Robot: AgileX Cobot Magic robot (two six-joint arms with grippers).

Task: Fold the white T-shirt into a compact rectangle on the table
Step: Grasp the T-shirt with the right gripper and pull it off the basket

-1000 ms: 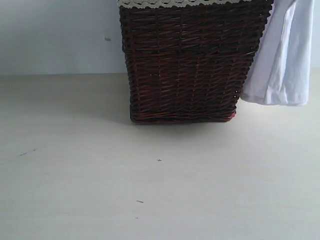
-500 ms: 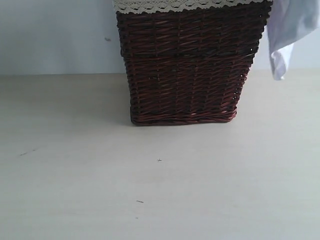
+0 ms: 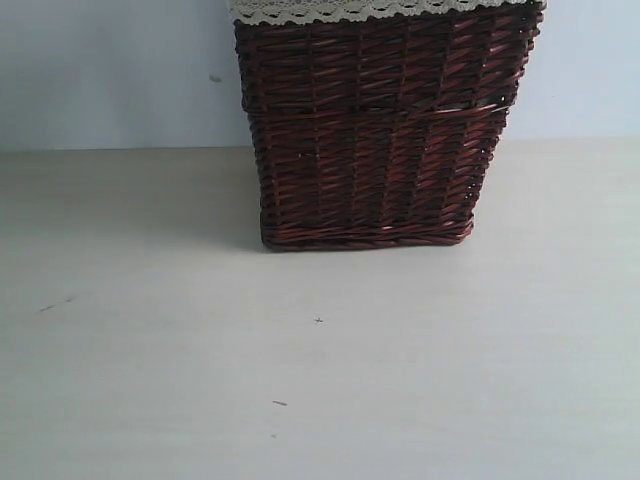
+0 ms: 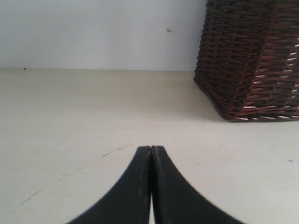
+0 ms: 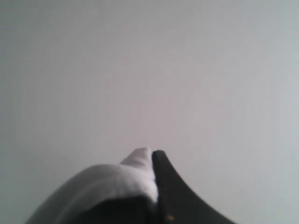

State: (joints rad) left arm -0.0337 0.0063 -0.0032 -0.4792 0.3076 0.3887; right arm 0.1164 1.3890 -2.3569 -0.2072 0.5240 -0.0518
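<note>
Item: white T-shirt (image 5: 117, 179). Soft, light, limp cloth, likely to drape and bunch; best taken at a hem or shoulder edge. It shows only as a plain white fold pinched in the clamped right gripper (image 5: 153, 156), with the wall behind it and none of it on the table (image 3: 320, 400). Left gripper (image 4: 151, 150): closed, empty, low over the table. Wicker basket (image 3: 370, 130): towards the table's far edge.

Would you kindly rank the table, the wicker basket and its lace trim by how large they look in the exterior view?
1. table
2. wicker basket, cut off at the top edge
3. lace trim, a thin strip
</note>
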